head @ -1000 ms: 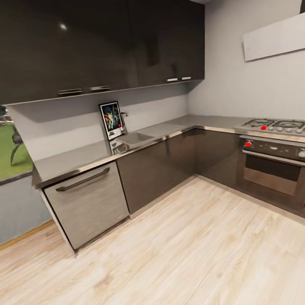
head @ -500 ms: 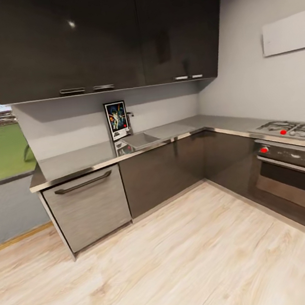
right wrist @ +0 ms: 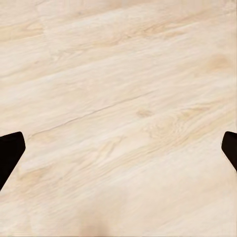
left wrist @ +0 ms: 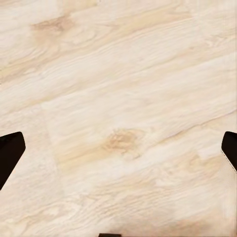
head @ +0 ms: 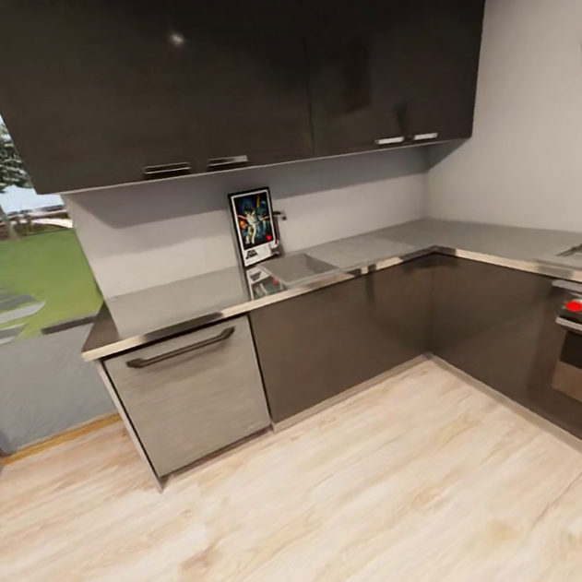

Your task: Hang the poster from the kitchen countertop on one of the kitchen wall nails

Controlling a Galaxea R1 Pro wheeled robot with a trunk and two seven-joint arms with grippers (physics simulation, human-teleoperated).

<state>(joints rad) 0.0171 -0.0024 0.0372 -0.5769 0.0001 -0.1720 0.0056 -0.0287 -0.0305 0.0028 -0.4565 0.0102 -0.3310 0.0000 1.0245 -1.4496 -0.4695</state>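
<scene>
A black-framed poster [head: 254,226], white-bordered with dark blue art, stands upright against the wall just beside the sink [head: 299,266]; left gripper [left wrist: 118,148] and right gripper [right wrist: 118,148] spread wide, empty, above the floor [head: 360,504].

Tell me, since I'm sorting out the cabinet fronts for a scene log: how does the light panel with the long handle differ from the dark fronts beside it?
The light panel is pale brushed grey; the dark fronts are glossy brown-black. The light panel carries a long dark bar handle; the dark fronts show none. The light panel sits at the counter's window end; the dark fronts run toward the corner. Both stand under the kitchen countertop.
</scene>
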